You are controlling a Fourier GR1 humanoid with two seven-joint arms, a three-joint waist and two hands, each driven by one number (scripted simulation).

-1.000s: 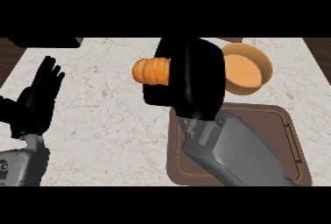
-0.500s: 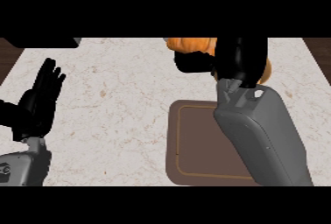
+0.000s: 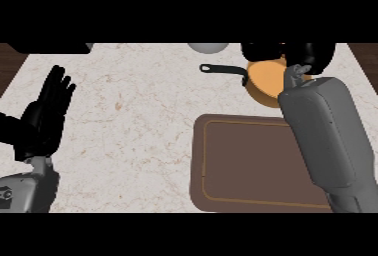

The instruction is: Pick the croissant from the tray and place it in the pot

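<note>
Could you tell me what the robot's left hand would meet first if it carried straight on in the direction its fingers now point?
Probably nothing on the counter: the left hand rests open at the view's left, fingers aimed toward the far edge. The way there looks free; only a dark shape lies at that edge, and depth is unclear.

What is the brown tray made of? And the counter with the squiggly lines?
The tray looks like dark brown wood or plastic with a dull finish: flat colour, a thin paler line inside its rim; which one is hard to tell. The counter looks like pale polished marble, going by its thin brownish veins.
</note>
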